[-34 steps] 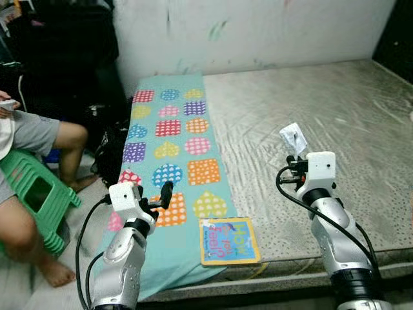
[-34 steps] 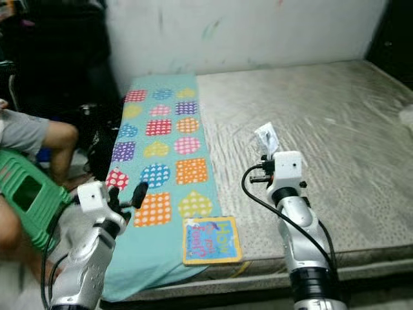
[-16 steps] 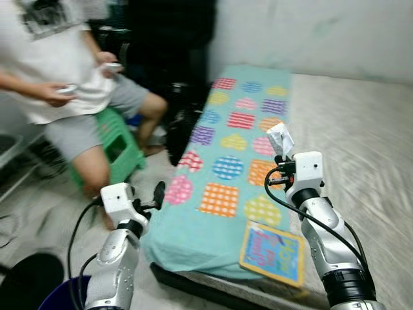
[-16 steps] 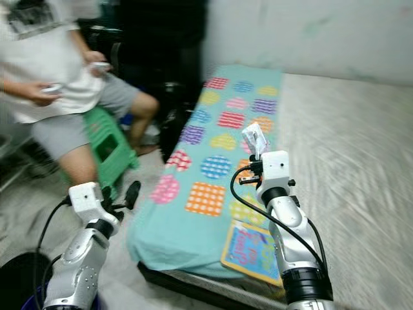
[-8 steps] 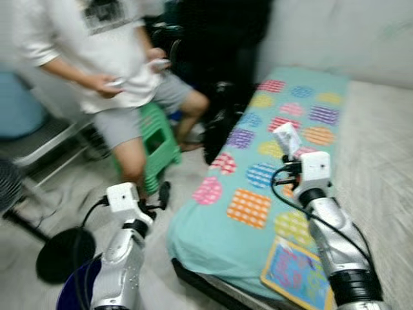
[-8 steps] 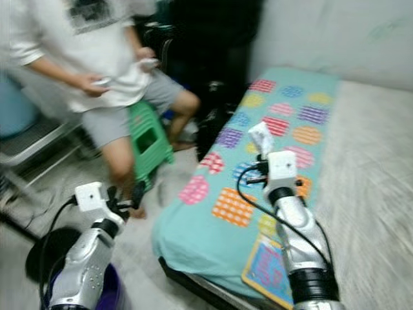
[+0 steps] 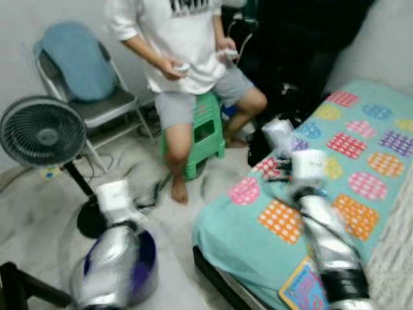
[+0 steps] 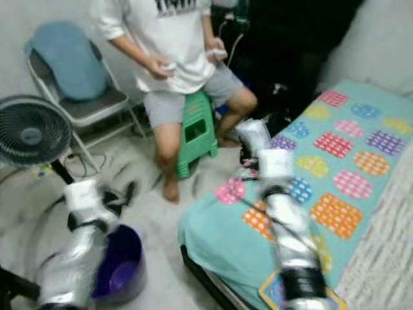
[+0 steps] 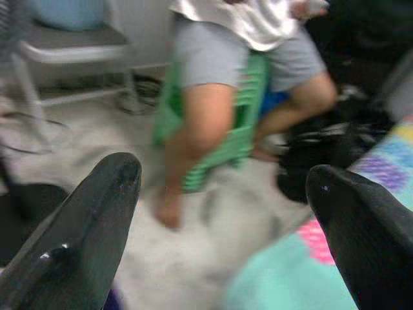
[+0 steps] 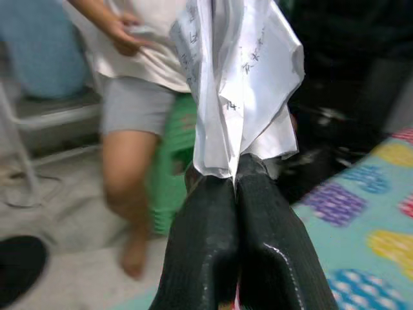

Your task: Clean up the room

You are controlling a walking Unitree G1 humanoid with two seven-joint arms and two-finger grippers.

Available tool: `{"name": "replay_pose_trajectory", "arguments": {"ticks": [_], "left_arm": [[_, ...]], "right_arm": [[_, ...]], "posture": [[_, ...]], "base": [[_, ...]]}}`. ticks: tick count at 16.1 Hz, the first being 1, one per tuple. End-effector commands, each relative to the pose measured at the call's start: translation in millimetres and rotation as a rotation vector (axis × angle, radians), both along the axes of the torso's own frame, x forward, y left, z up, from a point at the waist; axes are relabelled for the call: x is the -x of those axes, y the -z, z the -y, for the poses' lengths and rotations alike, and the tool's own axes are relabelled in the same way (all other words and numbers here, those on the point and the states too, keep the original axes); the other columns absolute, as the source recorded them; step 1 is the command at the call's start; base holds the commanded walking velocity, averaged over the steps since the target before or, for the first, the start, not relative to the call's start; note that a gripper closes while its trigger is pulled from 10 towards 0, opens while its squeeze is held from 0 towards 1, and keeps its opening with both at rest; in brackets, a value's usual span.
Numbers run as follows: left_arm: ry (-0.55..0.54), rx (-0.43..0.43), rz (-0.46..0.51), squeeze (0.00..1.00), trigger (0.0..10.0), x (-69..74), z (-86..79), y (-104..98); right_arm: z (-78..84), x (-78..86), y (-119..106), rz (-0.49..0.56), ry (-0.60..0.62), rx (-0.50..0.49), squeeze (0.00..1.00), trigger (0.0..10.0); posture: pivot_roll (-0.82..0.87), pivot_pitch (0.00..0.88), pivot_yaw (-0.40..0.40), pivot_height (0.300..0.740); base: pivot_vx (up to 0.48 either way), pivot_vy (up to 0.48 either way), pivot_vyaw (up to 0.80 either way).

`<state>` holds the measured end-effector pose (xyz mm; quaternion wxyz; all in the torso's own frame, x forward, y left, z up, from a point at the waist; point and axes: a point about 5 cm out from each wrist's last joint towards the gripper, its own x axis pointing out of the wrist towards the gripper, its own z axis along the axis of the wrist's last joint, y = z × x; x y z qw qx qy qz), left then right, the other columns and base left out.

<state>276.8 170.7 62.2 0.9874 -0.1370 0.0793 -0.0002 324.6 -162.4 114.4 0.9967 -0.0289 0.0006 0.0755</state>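
Grey floor [image 7: 45, 213] now takes up much of the head views, where a moment ago the bed [image 7: 258, 239] with its patterned teal cover filled them; the whole picture has swung toward the robot's left, so the camera has turned and the things have not moved. That turn brings in a person [image 7: 187, 45] seated on a green stool [image 7: 203, 139], a folding chair [image 7: 77, 84] with a blue cushion, a standing fan [image 7: 42, 132], and low down by the left arm a purple bucket [image 8: 119, 268]. Both arms are blurred by the motion. On the bed's near edge a picture book [image 7: 303, 290] lies on the teal cover. The right claw [image 10: 235, 177] is raised over the corner of the bed, its 2 black fingers pressed together on the lower edge of a crumpled white paper [image 10: 239, 77], which stands up above them, as it did 2 seconds ago. The left claw [image 9: 226, 219] is spread wide with nothing between its fingers, pointing toward the stool and floor. Judging from this, the paper is being carried as rubbish and the bucket looks a likely place for it; the right arm would need to swing across and down to reach it.
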Motion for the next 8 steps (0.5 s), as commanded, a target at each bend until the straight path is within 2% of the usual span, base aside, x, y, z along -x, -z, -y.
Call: {"name": "replay_pose_trajectory", "arguments": {"ticks": [1,2,3,5,8], "left_arm": [[0.001,-0.009,0.038,0.0,10.0,-1.8,-0.7,-7],[-0.015,0.02,0.018,0.0,10.0,0.8,-8.8,-3],[-0.026,0.011,0.004,0.0,10.0,1.4,-11.6,-2],[-0.038,-0.028,-0.003,0.0,10.0,0.6,-13.3,-3],[-0.027,-0.02,-0.002,0.0,10.0,0.6,-11.0,-3]], "right_arm": [[12.0,2.9,0,0.002,0.046,-0.014,0.0,10.0],[9.4,7.1,6,-0.017,0.072,-0.113,0.0,10.0],[5.7,9.1,12,-0.041,0.088,-0.166,0.0,10.0],[-8.3,12.0,16,-0.051,0.065,-0.176,0.0,10.0],[-16.5,11.6,14,-0.041,0.021,-0.128,0.0,10.0]], "posture": [[-0.12,0.0,0.057,0.74],[-0.1,0.0,0.059,0.74],[-0.1,0.0,0.062,0.74],[-0.09,0.0,0.067,0.74],[-0.09,0.0,0.067,0.74]], "base": [[0.0,0.0,0.0],[0.0,0.0,0.0],[0.0,0.0,0.0],[0.0,0.0,0.0],[0.0,0.0,0.0]]}}
